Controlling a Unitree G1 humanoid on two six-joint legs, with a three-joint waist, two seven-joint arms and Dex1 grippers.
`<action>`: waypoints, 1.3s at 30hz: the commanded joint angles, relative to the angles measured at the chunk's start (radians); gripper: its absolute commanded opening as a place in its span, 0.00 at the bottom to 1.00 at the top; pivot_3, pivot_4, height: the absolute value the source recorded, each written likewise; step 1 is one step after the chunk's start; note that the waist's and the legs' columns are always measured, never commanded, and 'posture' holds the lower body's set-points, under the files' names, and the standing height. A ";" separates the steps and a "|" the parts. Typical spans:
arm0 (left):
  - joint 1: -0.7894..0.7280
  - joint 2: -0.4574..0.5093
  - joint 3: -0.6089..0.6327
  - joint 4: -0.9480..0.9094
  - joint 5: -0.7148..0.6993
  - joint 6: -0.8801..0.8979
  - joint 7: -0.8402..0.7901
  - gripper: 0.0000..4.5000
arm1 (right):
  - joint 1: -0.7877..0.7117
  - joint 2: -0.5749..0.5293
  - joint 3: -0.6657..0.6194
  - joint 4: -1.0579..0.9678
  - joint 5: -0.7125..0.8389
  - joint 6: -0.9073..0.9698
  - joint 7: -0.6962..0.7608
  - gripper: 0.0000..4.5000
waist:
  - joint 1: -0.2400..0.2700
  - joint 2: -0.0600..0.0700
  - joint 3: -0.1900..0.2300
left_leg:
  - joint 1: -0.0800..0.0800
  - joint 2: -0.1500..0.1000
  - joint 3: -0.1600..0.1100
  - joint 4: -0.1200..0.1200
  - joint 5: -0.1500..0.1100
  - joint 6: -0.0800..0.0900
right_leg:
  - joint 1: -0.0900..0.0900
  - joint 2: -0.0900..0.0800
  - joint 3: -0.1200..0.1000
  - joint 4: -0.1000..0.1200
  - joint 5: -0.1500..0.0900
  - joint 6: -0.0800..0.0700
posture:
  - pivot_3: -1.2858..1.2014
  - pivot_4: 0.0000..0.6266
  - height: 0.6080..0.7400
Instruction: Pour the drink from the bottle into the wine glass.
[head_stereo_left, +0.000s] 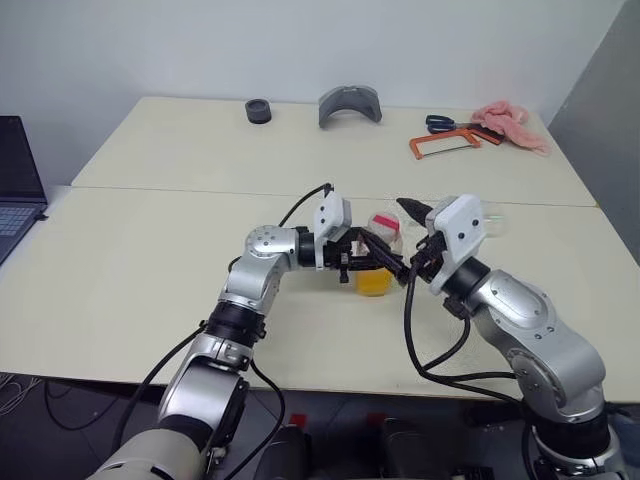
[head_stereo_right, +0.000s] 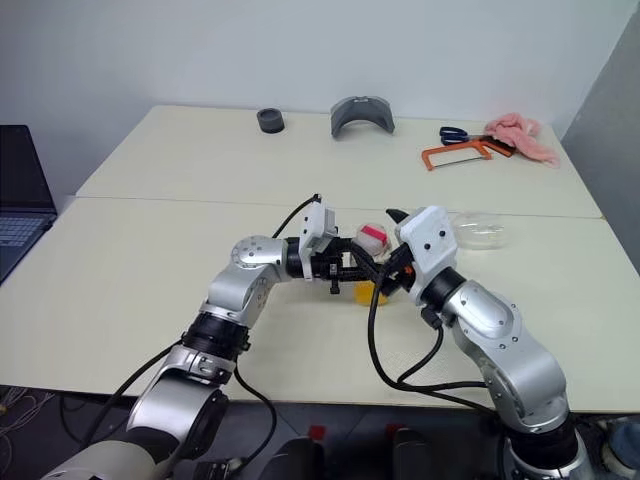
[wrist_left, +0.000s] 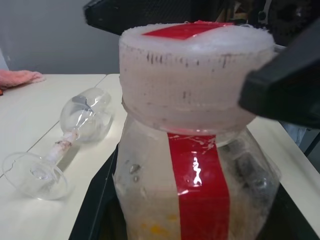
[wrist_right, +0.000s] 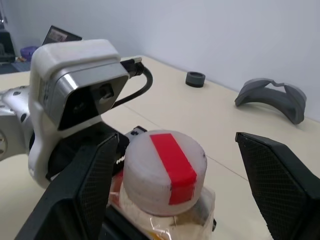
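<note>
Cream table (head_stereo_left: 150, 290), laptop (head_stereo_left: 15, 185), grey wall (head_stereo_left: 300, 40)

The bottle (head_stereo_right: 372, 262) stood upright on the pale surface (head_stereo_right: 150, 260), its orange drink (head_stereo_right: 366, 292) low in the body and a red strip on its cap. The left pincer (head_stereo_right: 352, 268) was clamped on the bottle from the left. The right pincer (head_stereo_right: 392, 252) sat spread about the cap. To the bottle's right, the wine glass (head_stereo_right: 478, 231) lay on its side. Beyond the bottle rested a grey curved piece (head_stereo_right: 362, 114) and a dark ring (head_stereo_right: 270, 120).
</note>
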 joint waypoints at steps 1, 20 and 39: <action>-0.031 -0.007 0.008 -0.008 -0.008 -0.025 0.000 0.39 | 0.004 0.020 -0.012 -0.024 0.009 -0.025 0.010 0.89 | 0.000 0.000 0.000 | 0.000 0.000 0.000 0.000 0.000 0.000 | 0.000 0.000 0.000 0.000 0.000 0.000 | 0.52 0.24 1.00; -0.071 0.039 0.003 0.032 -0.007 -0.047 -0.104 0.38 | -0.319 -0.333 0.015 0.454 0.154 -0.154 0.841 0.41 | -0.001 0.002 0.002 | 0.002 -0.001 0.004 0.000 0.000 0.001 | 0.001 0.001 0.000 -0.001 0.000 0.000 | 0.52 0.24 1.00; -0.053 -0.010 0.023 0.054 0.008 -0.067 0.004 0.38 | 0.082 -0.067 -0.118 -0.083 0.041 0.007 0.101 0.92 | -0.004 0.003 0.002 | -0.006 0.000 -0.003 0.001 0.000 0.000 | -0.002 -0.001 0.000 -0.002 0.000 0.000 | 0.52 0.24 1.00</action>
